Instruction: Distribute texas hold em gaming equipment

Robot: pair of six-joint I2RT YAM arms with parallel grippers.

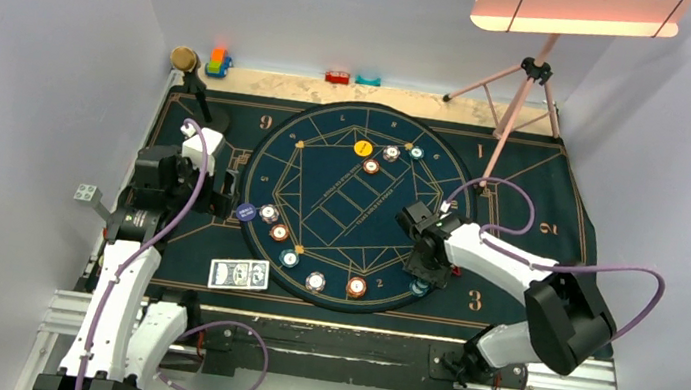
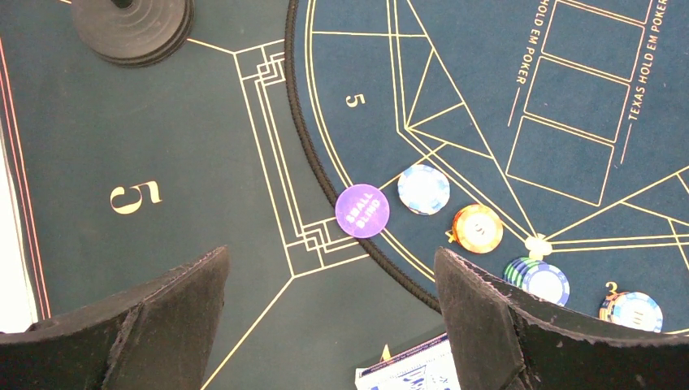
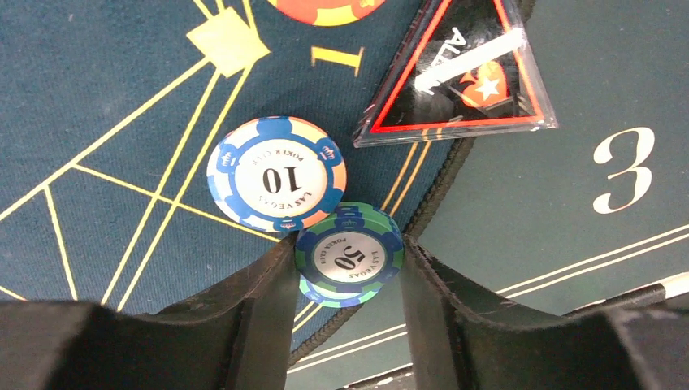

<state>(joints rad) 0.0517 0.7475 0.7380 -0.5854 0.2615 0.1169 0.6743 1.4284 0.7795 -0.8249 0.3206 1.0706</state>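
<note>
Top external view, from the left: my left pincer (image 2: 331, 260) hangs released, jaws spread wide over the dark-green felt table mat (image 1: 185, 234), gripping nothing. Just right of it the purple round small-blind disc (image 1: 245, 211) lies at the rim of the round navy poker mat (image 1: 340, 204), and two blue-and-white-backed playing cards (image 1: 239, 274) lie nearer my base. Farther right, my right pincer (image 3: 348, 248) is clenched on a green-and-blue striped poker chip (image 3: 349, 260) at that mat's edge, touching a blue-white-orange "10" chip (image 3: 276, 175), near the red-black triangular marker (image 3: 455, 77).
</note>
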